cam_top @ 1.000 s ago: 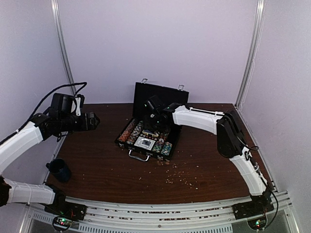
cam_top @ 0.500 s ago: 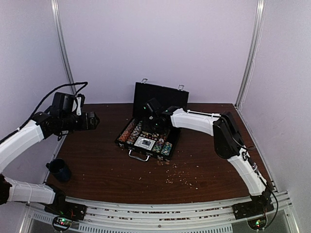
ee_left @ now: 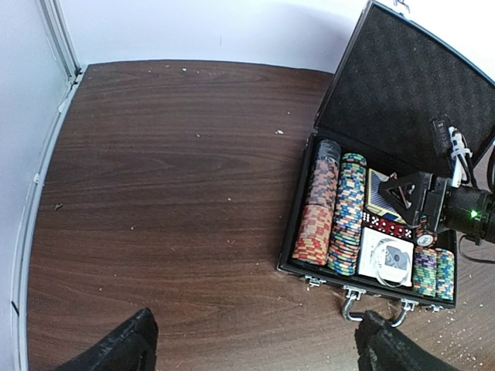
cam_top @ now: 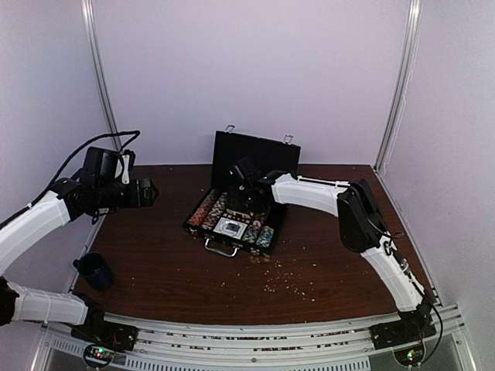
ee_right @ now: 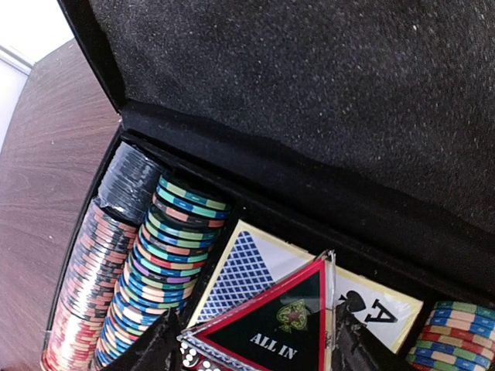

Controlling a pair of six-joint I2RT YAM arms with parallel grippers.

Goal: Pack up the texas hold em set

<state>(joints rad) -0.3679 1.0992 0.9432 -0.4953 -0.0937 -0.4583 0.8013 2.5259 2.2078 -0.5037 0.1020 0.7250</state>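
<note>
at the back centre of the counter (cam_top: 166,247), the black case (ee_left: 325,277) lies open, its foam-lined lid (cam_top: 259,153) standing upright towards the rear wall. tray contents as seen: chip rows (ee_left: 334,210) packed along the left side, a shorter chip stack (ee_left: 433,270) at the near right corner, a card deck box (ee_right: 246,272) with a blue patterned face at the rear, red dice (ee_left: 388,226) in front of it, and a white panel bearing a round disc (ee_left: 390,256) nearer the handle (ee_left: 373,309).

right gripper (ee_right: 251,346) — over the middle of the tray, clenched on a triangular "all in" marker (ee_right: 272,323), which sits above the deck box; whether it touches the box cannot be told.

left gripper (ee_left: 251,352) — released, fingers spread wide, raised over bare counter well left of the case.

a dark blue mug (cam_top: 95,270) stands near the left edge, apart from the case. crumbs (cam_top: 282,282) lie scattered on the counter in front of the case.
</note>
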